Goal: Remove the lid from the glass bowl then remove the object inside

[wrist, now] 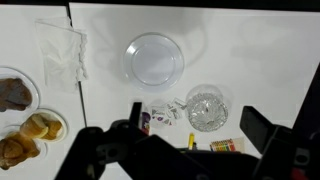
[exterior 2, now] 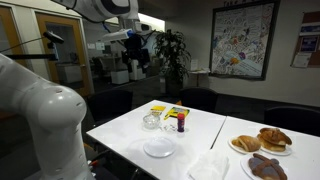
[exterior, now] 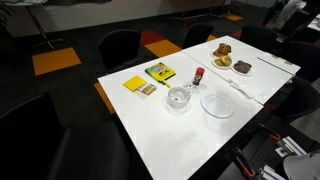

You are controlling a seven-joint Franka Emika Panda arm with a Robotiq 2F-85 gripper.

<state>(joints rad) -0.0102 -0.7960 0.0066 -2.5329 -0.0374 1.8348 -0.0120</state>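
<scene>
The small clear glass bowl point(exterior: 178, 98) stands uncovered near the middle of the white table; it also shows in the exterior view point(exterior 2: 152, 121) and the wrist view point(wrist: 207, 108). I cannot tell what is inside it. A white round disc point(exterior: 217, 104) lies flat on the table beside it, seen also in the exterior view point(exterior 2: 158, 149) and the wrist view point(wrist: 154, 58). A small crumpled wrapper point(wrist: 168, 108) lies next to the bowl. My gripper point(exterior 2: 137, 50) hangs high above the table, open and empty, its fingers point(wrist: 198, 125) spread either side of the bowl in the wrist view.
A small red-capped bottle point(exterior: 198, 75), a crayon box point(exterior: 159, 72) and a yellow pad point(exterior: 137, 84) lie near the bowl. Three plates of pastries point(exterior: 222, 55) point(exterior: 243, 67) and a white napkin sit at one end. Dark chairs surround the table.
</scene>
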